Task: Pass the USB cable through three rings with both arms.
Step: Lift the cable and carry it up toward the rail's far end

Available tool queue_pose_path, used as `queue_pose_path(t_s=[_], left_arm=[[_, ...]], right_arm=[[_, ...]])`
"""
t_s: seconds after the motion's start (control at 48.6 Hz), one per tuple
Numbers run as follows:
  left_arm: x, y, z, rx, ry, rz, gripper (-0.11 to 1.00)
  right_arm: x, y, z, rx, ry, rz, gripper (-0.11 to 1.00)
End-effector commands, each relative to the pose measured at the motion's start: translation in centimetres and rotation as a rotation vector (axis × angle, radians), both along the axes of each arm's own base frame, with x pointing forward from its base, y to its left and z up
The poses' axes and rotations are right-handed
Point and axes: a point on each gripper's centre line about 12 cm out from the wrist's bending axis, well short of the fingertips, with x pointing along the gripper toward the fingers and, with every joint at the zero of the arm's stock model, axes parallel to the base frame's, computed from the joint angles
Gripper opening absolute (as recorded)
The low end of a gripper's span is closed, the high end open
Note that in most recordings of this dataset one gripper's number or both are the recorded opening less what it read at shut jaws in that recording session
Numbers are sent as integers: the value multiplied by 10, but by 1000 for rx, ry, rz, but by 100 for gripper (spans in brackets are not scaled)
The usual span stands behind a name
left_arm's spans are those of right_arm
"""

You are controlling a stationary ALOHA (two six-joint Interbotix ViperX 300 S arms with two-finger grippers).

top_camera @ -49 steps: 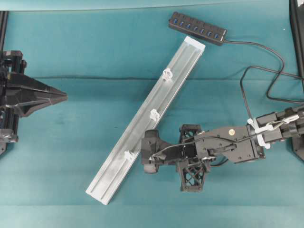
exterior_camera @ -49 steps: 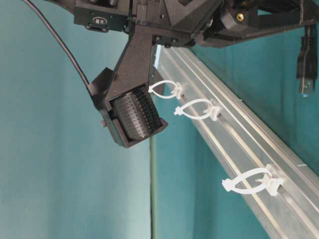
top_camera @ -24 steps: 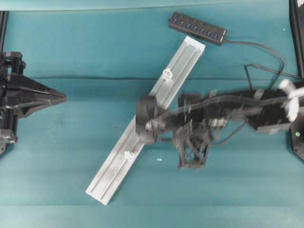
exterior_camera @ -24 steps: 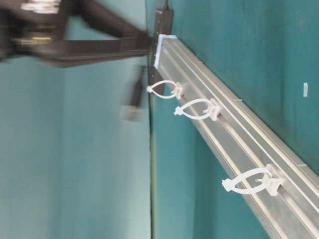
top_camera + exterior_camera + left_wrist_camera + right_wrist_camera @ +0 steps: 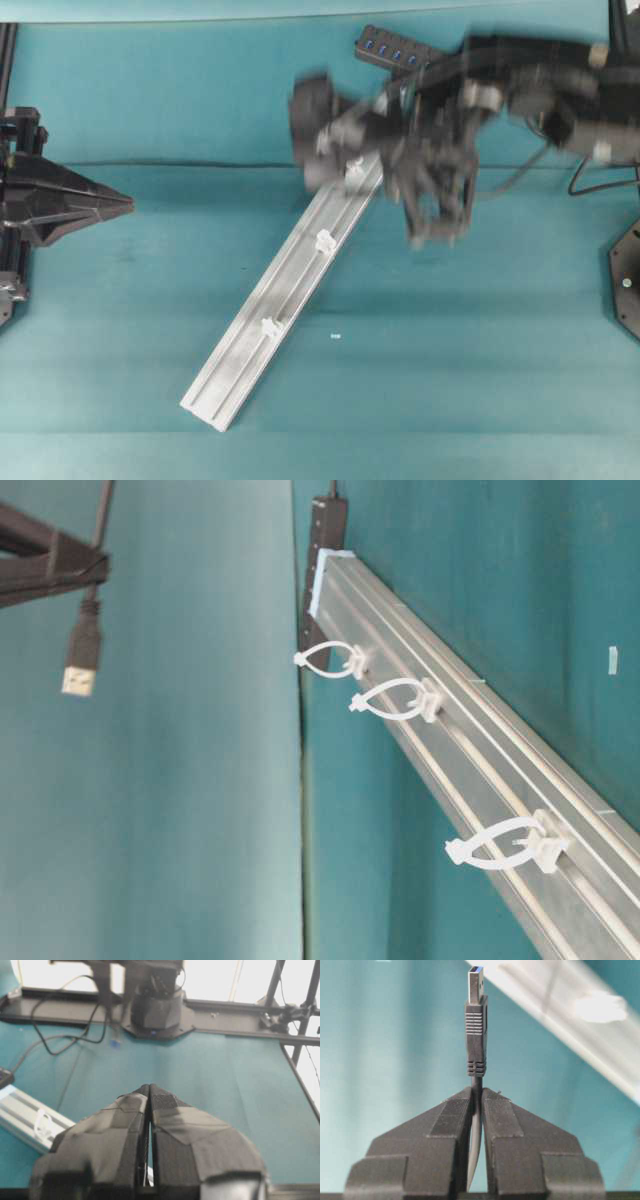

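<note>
The USB cable's plug (image 5: 476,1025) sticks up out of my right gripper (image 5: 477,1091), which is shut on the cord just behind it. In the table-level view the plug (image 5: 82,660) hangs in the air, left of the rail and clear of the rings. Seen from overhead, the right gripper (image 5: 318,135) is blurred above the rail's far end (image 5: 372,175). Three white rings (image 5: 352,168) (image 5: 325,241) (image 5: 269,326) sit along the rail, and none has the cable through it (image 5: 330,660) (image 5: 395,698) (image 5: 500,848). My left gripper (image 5: 125,203) (image 5: 150,1087) is shut and empty at the far left.
The black hub (image 5: 385,48) lies beyond the rail's far end, partly covered by the right arm. Its cord loops at the right (image 5: 525,175). The silver rail (image 5: 250,345) runs diagonally across the teal mat. An arm base (image 5: 628,270) stands at the right edge.
The right arm has swung from beside the rail's middle up to its far end, carrying the plug. The left arm has stayed put.
</note>
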Motion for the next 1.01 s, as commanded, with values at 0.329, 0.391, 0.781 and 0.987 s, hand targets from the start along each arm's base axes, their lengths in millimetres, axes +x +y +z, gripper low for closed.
queue_pose_path(t_s=[0.329,0.391,0.781,0.987], left_arm=[[-2,-1,12,2,-21,-5,-1],[-2,-1,12,2,-21,-5,-1],[-2,-1,14,2,-25,-5,-1],[-4,-1,20,1,-44,-5,-1]], right_arm=[[-31,-88,16,-63,-38,-40,7],[-35,-98,16,-73,-37,-33,7],[-60,-135,-2,-122,4,135,7],[-59,-138,-36,-177,-10,296,7]])
